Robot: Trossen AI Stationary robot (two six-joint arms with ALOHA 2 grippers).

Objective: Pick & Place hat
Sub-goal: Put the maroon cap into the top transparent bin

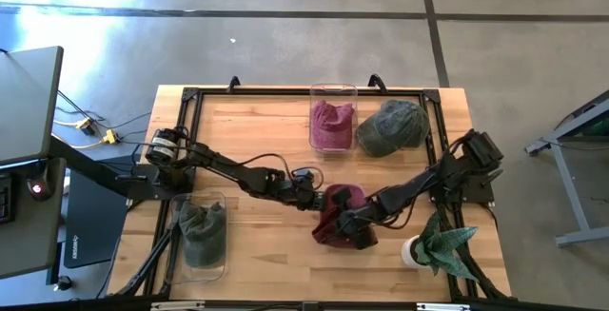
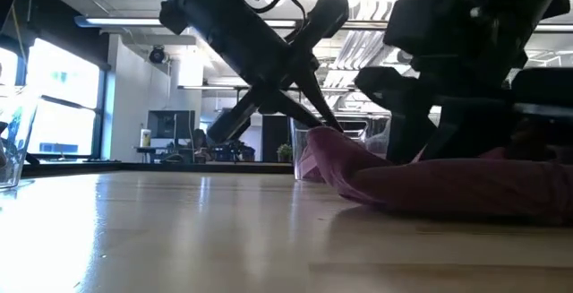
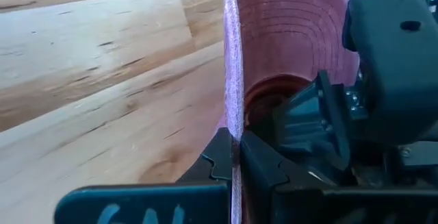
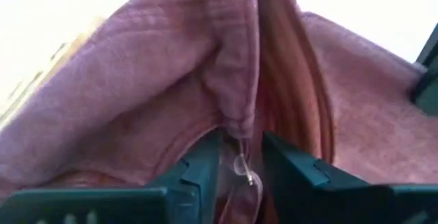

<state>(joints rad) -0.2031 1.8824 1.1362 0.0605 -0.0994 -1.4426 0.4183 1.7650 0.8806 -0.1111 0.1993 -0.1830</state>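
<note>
On wooden table [image 1: 257, 130], maroon hat [image 1: 341, 214]; concrete floor [image 1: 285, 26] beyond.

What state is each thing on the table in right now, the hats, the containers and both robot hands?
Maroon hat: lying mid-table, pinched by the left hand.
Left hand: shut on the maroon hat's brim edge.
Right hand: fingers either side of a fold of the maroon hat.
Far clear container: upright, holding a pink hat.
Near clear container: holding a grey-green hat.
Loose green hat: resting beside the far container.
</note>
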